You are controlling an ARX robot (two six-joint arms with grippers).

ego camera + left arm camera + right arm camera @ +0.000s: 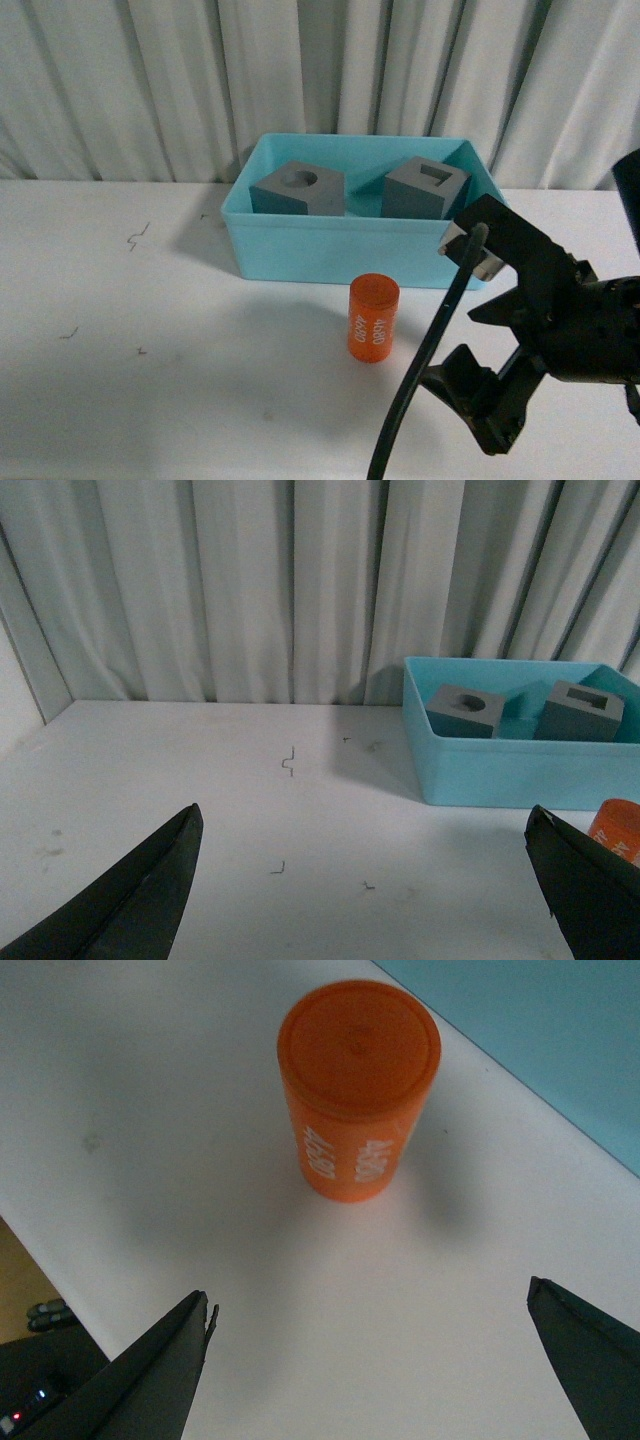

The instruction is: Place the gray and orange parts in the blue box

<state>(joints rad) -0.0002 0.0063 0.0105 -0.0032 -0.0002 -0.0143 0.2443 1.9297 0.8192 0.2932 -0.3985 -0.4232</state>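
Note:
The blue box (330,262) stands at the back of the white table. Both gray cubes sit inside it: the one with a round recess (298,190) on the left, the one with a square recess (425,190) on the right. An orange cylinder (373,318) with white digits stands upright on the table just in front of the box. My right gripper (440,310) is open, just right of the cylinder and holding nothing; in its wrist view the cylinder (357,1090) lies ahead of the gripper (368,1295). The left gripper (362,815) is open over bare table, left of the box (500,775).
A pleated white curtain (150,90) closes off the back. A black cable (420,370) hangs in front of the right arm. Small dark marks (288,762) dot the tabletop. The table's edge (40,1260) shows near the right gripper.

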